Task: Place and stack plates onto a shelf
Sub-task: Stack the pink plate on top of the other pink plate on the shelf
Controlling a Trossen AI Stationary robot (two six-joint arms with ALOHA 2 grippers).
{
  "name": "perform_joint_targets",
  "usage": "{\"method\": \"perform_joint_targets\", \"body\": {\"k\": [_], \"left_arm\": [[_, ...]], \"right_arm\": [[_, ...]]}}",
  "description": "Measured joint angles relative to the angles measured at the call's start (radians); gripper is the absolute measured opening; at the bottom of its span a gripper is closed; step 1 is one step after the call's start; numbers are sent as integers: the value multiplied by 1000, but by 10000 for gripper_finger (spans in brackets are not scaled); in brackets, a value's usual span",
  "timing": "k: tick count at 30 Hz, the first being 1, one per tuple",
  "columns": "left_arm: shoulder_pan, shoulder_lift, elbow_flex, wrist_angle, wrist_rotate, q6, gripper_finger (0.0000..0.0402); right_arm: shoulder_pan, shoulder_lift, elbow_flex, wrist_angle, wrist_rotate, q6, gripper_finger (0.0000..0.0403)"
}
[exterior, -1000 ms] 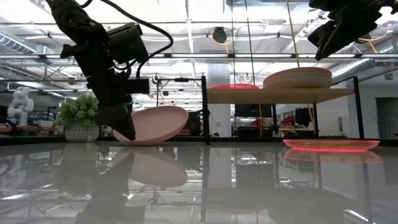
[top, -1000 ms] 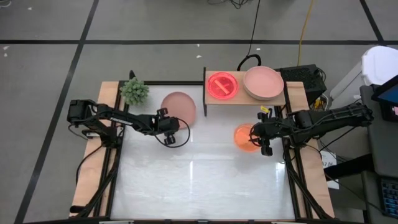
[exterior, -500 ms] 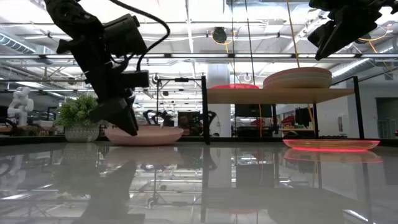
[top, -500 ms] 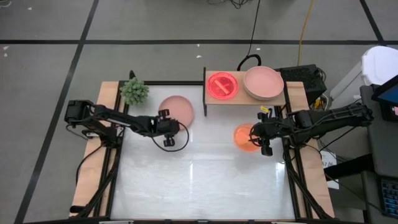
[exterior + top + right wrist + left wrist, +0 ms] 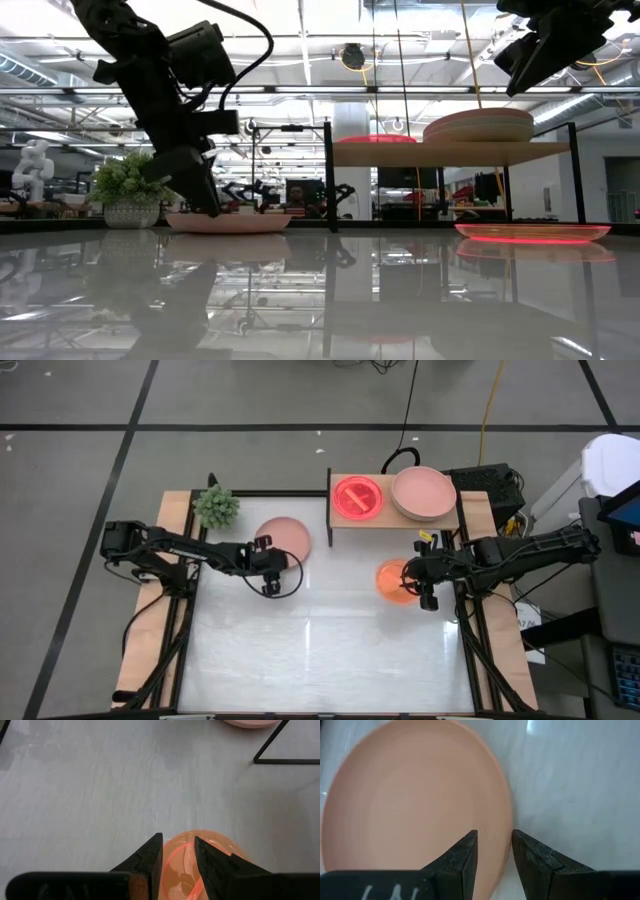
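Left gripper (image 5: 268, 567) is part open at the rim of the matte salmon-pink round plate (image 5: 284, 537), lying flat upper-left of centre; right gripper's (image 5: 425, 586) fingers hover above the translucent orange plate, holding nothing.

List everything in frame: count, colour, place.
salmon-pink plate: 1, lying flat on the table left of the shelf, its rim between the left hand's fingers
orange plate: 1, translucent, on the table in front of the shelf
neon pink plate: at least 1, shelf top, left half
large plates: stack, pinkish-beige, count unclear, shelf top, right half
shelf: 1, light wood, table's far edge
plant: 1, green, far left corner
table: 1, white
left hand: at the salmon-pink plate
right hand: above the orange plate
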Motion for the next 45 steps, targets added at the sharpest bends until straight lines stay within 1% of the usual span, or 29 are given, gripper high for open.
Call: {"method": "perform_joint_targets", "body": {"k": [3,10,15,17,19,21,23,29,31,36,40,45], "left_arm": [[0,0,0,-12,0,2,129],[0,0,-2,-55,-8,74,129],[2,-1,-60,-23,-4,96,129],[3,-2,-93,14,-21,105,129],[1,-5,-124,65,-59,106,125],[1,-5,-144,101,-76,114,110],[-6,-4,-156,126,-88,133,88],[-28,-1,-161,151,-115,200,22],[-33,-1,-161,155,-118,200,12],[-81,-11,-138,107,-106,212,13],[-136,-29,-84,33,-84,244,13],[-202,-49,-1,-79,-73,232,13]], "right_arm": [[0,0,0,1,0,4,95],[0,0,0,0,0,4,95],[0,0,0,0,-1,4,95],[0,0,0,0,-1,4,95],[0,0,0,0,-1,4,95],[0,0,0,0,-1,4,95],[0,0,0,3,-1,-3,95],[0,0,0,27,-1,-22,95],[0,0,0,34,0,-22,95],[0,0,0,62,1,-35,95],[0,1,0,106,2,-48,95],[0,24,0,191,2,-72,95]]}}
